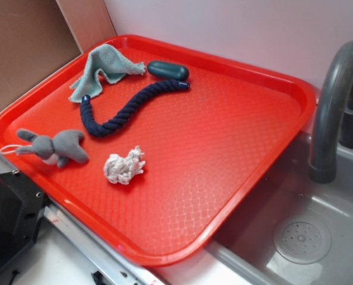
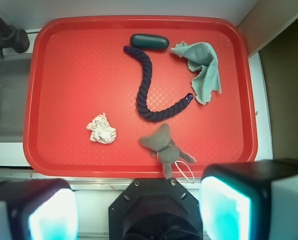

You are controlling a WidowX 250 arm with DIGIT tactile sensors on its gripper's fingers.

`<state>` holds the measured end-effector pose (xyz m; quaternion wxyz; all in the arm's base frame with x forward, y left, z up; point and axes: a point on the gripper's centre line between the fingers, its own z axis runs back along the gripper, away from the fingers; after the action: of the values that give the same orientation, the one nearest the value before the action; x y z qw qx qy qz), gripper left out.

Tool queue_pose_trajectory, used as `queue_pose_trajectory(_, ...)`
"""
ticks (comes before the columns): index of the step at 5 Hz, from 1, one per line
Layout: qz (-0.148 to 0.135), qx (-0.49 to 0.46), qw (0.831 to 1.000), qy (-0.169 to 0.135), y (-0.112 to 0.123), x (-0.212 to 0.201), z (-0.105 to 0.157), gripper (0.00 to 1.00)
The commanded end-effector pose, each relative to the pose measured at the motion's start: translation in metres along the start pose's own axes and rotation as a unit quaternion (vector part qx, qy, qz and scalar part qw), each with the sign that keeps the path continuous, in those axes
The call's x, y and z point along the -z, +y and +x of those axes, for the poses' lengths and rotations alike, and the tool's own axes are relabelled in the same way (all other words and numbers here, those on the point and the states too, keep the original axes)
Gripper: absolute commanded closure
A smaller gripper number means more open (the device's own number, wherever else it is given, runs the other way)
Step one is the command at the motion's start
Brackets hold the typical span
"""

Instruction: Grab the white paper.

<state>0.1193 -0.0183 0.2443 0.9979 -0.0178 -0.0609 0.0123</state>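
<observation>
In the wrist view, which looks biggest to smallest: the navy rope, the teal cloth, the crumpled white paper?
Largest to smallest:
1. Navy braided rope
2. Pale teal cloth
3. Crumpled white paper

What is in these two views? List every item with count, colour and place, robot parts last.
tray: one, red, beside the sink
white paper: one, off-white crumpled wad, near front of tray, apart from the plush
plush toy: one, grey with white belly, tray's front corner
rope: one, navy, curved across the tray
capsule case: one, dark teal, at the rope's far end
cloth: one, pale teal, back corner
sink: one, grey, with grey faucet
gripper: one, black, fingers spread, above the tray's front edge, holding nothing
</observation>
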Motion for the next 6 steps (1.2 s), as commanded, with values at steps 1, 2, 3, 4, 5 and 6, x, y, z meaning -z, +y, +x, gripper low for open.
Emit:
queue_pose_trajectory(1, 0.0, 0.0, 1.0, 0.0, 0.0, 0.0, 0.0, 0.0)
queue_pose_trajectory(2, 0.01, 0.07, 0.997, -0.011, -0.006, 0.007, 0.009, 0.0)
queue_pose_trajectory(3, 0.016, 0.172, 0.985, -0.009, -0.016, 0.019, 0.02, 0.0)
queue_pose_trajectory(4, -0.001, 0.293, 0.956, -0.017, -0.032, 0.035, 0.028, 0.0)
queue_pose_trajectory(5, -0.02, 0.355, 0.935, -0.019, -0.041, 0.052, 0.03, 0.0)
queue_pose_trajectory(6, -0.018, 0.355, 0.935, -0.003, -0.049, 0.076, 0.028, 0.0)
